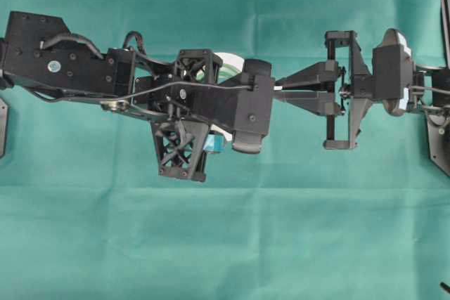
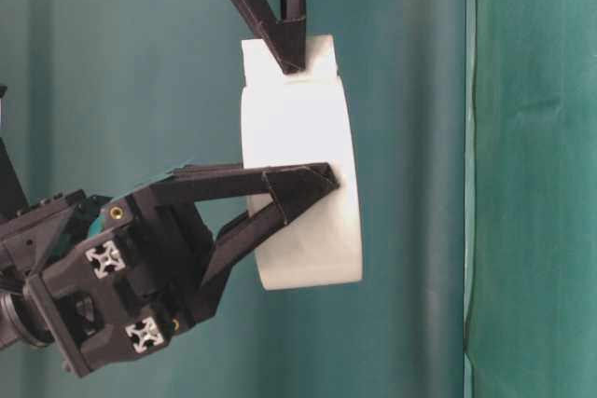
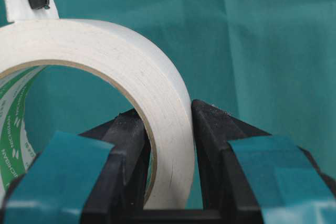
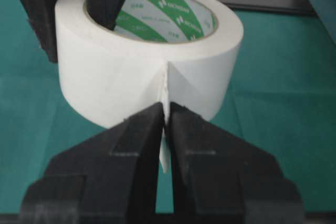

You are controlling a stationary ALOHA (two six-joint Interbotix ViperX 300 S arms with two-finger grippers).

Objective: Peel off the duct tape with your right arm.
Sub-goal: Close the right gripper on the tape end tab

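Observation:
The duct tape (image 4: 131, 72), a white roll with a green-printed core, hangs above the green cloth. My left gripper (image 3: 165, 114) is shut on the roll's wall, one teal-padded finger inside the ring and one outside. My right gripper (image 4: 165, 111) is shut on the thin white strip end (image 4: 165, 150), which stands out from the roll's side. From the table-level view the roll (image 2: 298, 137) stands on edge, with the left gripper (image 2: 303, 195) clamping it from the lower left and the right gripper (image 2: 291, 55) pinching the tab on top. Overhead, the right gripper (image 1: 278, 89) meets the mostly hidden roll (image 1: 228, 61).
Green cloth (image 1: 225, 244) covers the table under both arms. Dark arm mounts sit at the right edge (image 1: 439, 138) and the left edge (image 1: 2, 128). The two arms meet tip to tip across the middle.

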